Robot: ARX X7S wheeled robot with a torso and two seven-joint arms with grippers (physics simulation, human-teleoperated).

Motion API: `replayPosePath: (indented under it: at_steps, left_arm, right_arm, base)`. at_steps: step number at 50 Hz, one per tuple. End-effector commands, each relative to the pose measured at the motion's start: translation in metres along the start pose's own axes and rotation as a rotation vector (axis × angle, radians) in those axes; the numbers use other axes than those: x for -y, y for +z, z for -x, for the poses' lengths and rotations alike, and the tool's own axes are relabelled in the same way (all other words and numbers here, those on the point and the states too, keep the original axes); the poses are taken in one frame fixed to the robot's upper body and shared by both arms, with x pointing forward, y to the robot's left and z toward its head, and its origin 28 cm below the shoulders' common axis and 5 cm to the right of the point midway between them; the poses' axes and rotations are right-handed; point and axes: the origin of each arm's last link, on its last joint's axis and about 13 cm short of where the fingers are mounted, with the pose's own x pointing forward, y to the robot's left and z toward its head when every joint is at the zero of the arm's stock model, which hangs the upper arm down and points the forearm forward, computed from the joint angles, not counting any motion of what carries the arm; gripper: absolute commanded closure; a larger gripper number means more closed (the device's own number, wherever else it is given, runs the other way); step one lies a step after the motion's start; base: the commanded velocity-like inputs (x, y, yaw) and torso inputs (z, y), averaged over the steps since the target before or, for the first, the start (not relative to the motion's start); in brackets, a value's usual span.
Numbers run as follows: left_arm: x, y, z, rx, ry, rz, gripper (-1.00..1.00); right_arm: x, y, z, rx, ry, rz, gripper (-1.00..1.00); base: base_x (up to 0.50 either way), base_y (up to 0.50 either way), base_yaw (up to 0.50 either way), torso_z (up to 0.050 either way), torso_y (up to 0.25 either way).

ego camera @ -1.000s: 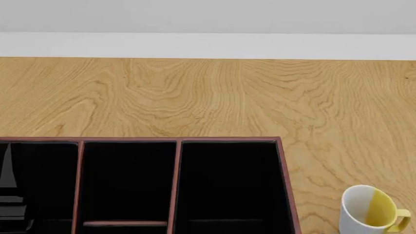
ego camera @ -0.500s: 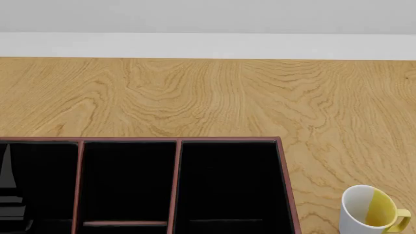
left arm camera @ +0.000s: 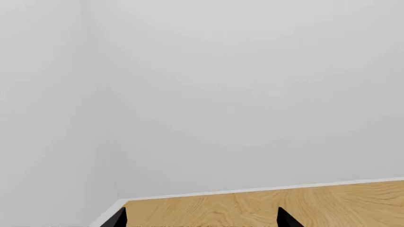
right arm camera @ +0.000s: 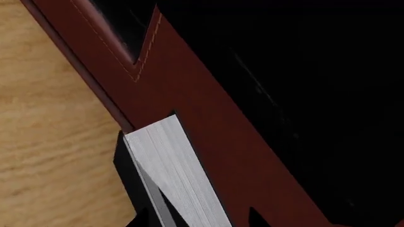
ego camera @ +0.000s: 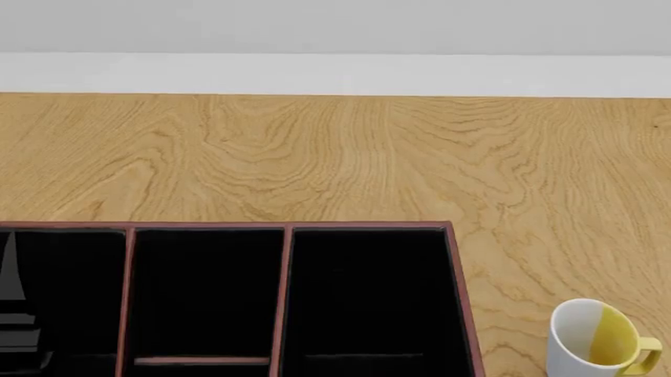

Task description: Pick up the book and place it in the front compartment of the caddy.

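Note:
In the right wrist view my right gripper (right arm camera: 198,220) is shut on the book (right arm camera: 169,170), whose pale page edge faces the camera between black covers. The book hangs over the caddy's reddish-brown wall (right arm camera: 215,137), at the border between the wood and a black well (right arm camera: 315,94). In the head view the caddy (ego camera: 285,298) lies at the lower left. Its narrow middle well (ego camera: 204,290) ends at a short reddish cross divider (ego camera: 199,360). Neither my right gripper nor the book shows in the head view. My left gripper (left arm camera: 202,218) is open and empty, facing the wall over the table's far corner.
A white-and-yellow mug (ego camera: 599,339) stands on the wooden table (ego camera: 346,157) to the right of the caddy. A wider well (ego camera: 367,298) lies beside the middle one. My glossy grey-black left gripper shows in front of the left well at the picture's edge. A white wall runs behind the table.
My left gripper has shifted slightly to the left. The caddy and the mug have not moved.

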Motion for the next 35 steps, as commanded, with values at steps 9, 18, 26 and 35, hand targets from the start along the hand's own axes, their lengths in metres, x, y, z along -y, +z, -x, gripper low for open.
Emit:
replayPosePath:
  at_steps: [9, 18, 26, 35]
  left_arm:
    - [-0.001, -0.001, 0.002, 0.001, 0.006, 0.004, -1.00]
    - [-0.002, 0.002, 0.003, 0.007, 0.008, 0.003, -1.00]
    - [-0.002, 0.003, 0.004, 0.011, 0.009, 0.005, -1.00]
    - [-0.002, 0.005, 0.004, 0.016, 0.010, 0.010, -1.00]
  right_arm:
    - [-0.009, 0.005, 0.005, 0.021, 0.070, -0.003, 1.00]
    - [-0.016, 0.018, 0.024, 0.069, 0.091, 0.027, 1.00]
    - [-0.022, 0.026, 0.041, 0.100, 0.101, 0.061, 1.00]
    - [-0.025, 0.037, 0.059, 0.138, 0.105, 0.099, 1.00]
  base:
    - [0.00, 0.00, 0.00, -0.003, 0.000]
    - [0.00, 0.00, -0.01, -0.002, 0.000]
    - [0.00, 0.00, 0.00, 0.000, 0.000]
    - [0.00, 0.00, 0.00, 0.000, 0.000]
